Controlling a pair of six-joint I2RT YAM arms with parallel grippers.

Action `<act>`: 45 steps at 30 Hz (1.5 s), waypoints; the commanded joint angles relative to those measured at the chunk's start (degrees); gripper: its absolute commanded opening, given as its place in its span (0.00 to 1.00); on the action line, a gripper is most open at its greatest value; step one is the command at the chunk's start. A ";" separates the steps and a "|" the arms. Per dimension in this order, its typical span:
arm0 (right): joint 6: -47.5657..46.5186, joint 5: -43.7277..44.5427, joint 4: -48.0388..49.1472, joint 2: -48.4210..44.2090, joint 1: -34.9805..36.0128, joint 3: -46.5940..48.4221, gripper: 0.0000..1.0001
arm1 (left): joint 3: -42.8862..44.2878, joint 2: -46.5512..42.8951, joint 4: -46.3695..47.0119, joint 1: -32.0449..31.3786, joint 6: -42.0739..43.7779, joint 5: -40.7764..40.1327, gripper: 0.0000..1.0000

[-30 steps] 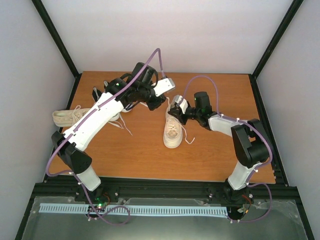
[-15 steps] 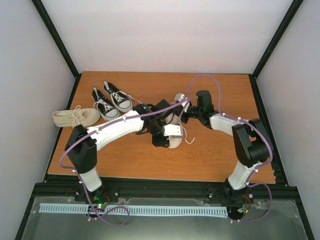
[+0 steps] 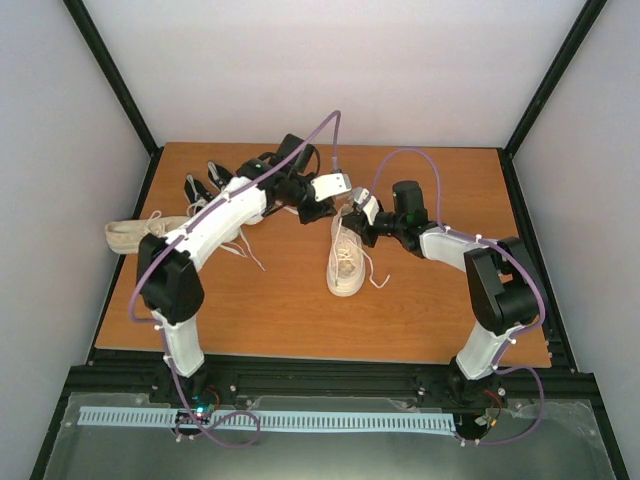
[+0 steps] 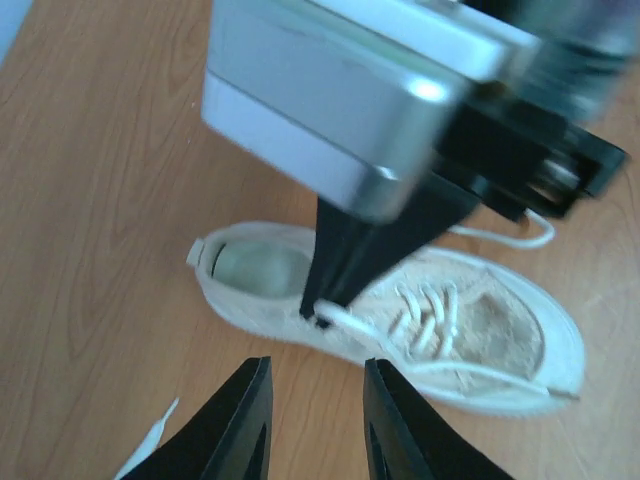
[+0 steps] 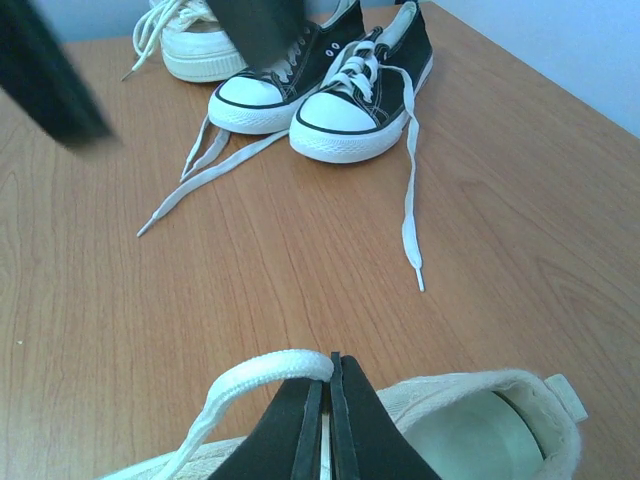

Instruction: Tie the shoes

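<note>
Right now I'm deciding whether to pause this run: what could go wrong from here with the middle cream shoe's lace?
1. The right jaws are shut on the lace only at their tips; a pull could slip it free.
2. Nothing pins the cream shoe down, so tugging may drag or tip it.
3. The left jaws, slightly apart, hang close beside the right jaws; reaching in could knock the grip loose.

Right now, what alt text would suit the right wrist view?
The right gripper, shut, pinches the pale lace of a cream shoe at the bottom edge. Beyond it on the table stand two black sneakers with untied laces, a second cream shoe behind them.
</note>
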 commanded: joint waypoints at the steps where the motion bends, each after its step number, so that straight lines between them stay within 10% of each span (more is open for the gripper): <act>1: -1.35 -1.91 1.36 -0.22 -0.12 0.59 0.03 | 2.60 5.82 6.28 0.64 -1.26 4.42 0.28; 20: -1.79 -0.70 0.68 -1.47 -0.10 -0.26 0.03 | -9.16 11.56 10.42 8.22 10.59 38.58 0.52; 33: -2.16 -1.59 -0.27 -1.89 -0.10 -0.18 0.03 | -3.56 17.91 16.93 8.62 0.39 32.35 0.35; 45: -2.22 -1.49 -0.32 -1.77 -0.15 0.05 0.03 | -5.97 17.67 14.67 6.99 5.69 34.36 0.39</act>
